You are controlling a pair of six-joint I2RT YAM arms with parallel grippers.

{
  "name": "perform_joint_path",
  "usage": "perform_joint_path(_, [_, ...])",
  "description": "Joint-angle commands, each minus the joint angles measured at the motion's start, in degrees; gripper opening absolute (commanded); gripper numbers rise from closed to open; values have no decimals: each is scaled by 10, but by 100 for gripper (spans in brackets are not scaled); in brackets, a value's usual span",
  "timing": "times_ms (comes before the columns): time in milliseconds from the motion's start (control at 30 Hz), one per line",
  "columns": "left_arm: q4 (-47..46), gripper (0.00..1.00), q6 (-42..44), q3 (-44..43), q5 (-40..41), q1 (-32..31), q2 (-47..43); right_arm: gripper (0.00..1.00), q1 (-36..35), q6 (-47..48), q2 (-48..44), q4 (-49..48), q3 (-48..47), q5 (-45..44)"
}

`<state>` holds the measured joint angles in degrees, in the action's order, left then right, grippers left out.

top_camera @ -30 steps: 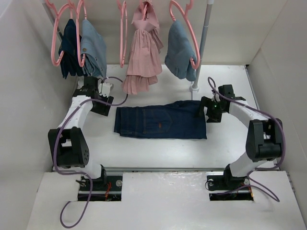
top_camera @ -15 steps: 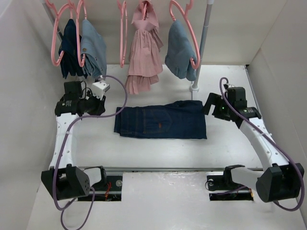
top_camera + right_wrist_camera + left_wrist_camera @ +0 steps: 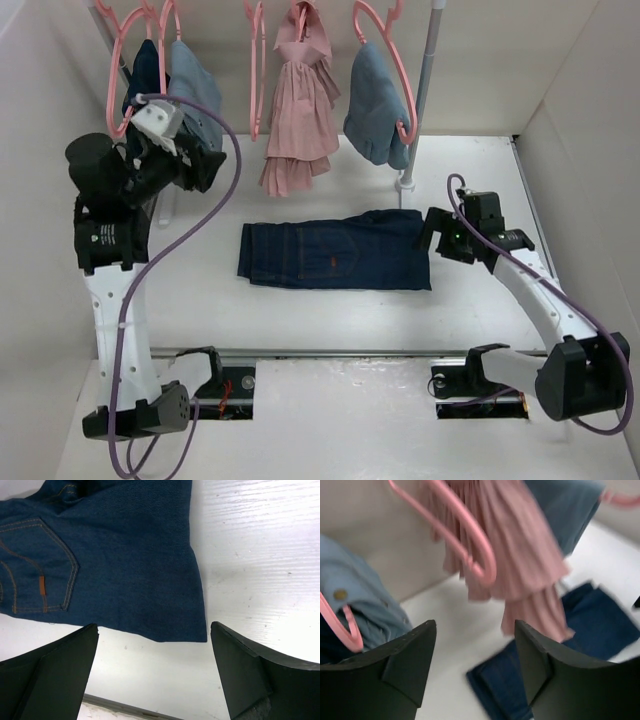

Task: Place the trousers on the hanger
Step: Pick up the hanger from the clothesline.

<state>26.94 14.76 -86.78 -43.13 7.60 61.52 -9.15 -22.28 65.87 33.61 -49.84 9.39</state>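
Trousers (image 3: 335,255) lie folded flat mid-frame on the surface (image 3: 480,300); right gripper (image 3: 154,626) wide open, empty, over their right edge; left gripper (image 3: 475,625) upper left, open, empty, facing a pink hanger (image 3: 489,564).

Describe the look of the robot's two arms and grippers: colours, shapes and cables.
The left arm and right arm are white tubular links joined by chunky black joints. A thin purple cable loops along each. The left gripper and right gripper each have two broad, matte black, wedge-shaped fingers.
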Motion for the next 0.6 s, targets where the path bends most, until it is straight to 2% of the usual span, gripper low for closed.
perform_joint_path(0, [-176,62,-170,-9,-30,1,24,98,-16,-5,9,-43,-1,13])
perform_joint_path(67, [-268,69,-254,-29,-57,1,48,98,-22,-5,16,-43,-1,13])
perform_joint_path(167, [-355,70,-333,-63,-82,1,115,98,-27,-5,22,-43,-1,8])
perform_joint_path(267, [-327,71,-354,-175,-82,-5,208,98,-27,-12,22,-49,-1,3])
perform_joint_path(300, [-290,73,-354,-245,-82,-5,233,98,-32,-12,22,-49,-1,3])
perform_joint_path(400, [-236,77,-335,-339,-52,-28,303,98,-38,-23,16,-55,12,3])
perform_joint_path(567, [-219,78,-303,-367,16,-60,359,98,-43,-29,16,-49,18,3])
